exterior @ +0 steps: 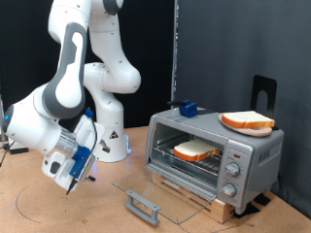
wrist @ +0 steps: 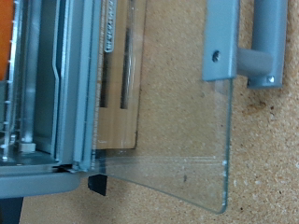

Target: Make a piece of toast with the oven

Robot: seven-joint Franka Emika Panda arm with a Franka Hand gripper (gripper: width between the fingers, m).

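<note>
The silver oven stands at the exterior view's right with its glass door folded down flat and its grey bar handle at the front. One piece of toast lies on the wire rack inside. A second, alike slice lies on the oven's roof. My gripper hangs low at the exterior view's left, apart from the door, with nothing visibly held. The wrist view shows the oven's front edge, the open glass door and its handle; no fingers show there.
The oven sits on a wooden board on a cork-brown table. Two knobs are on its right panel. A small blue object lies on the roof's back. A black stand rises behind the oven.
</note>
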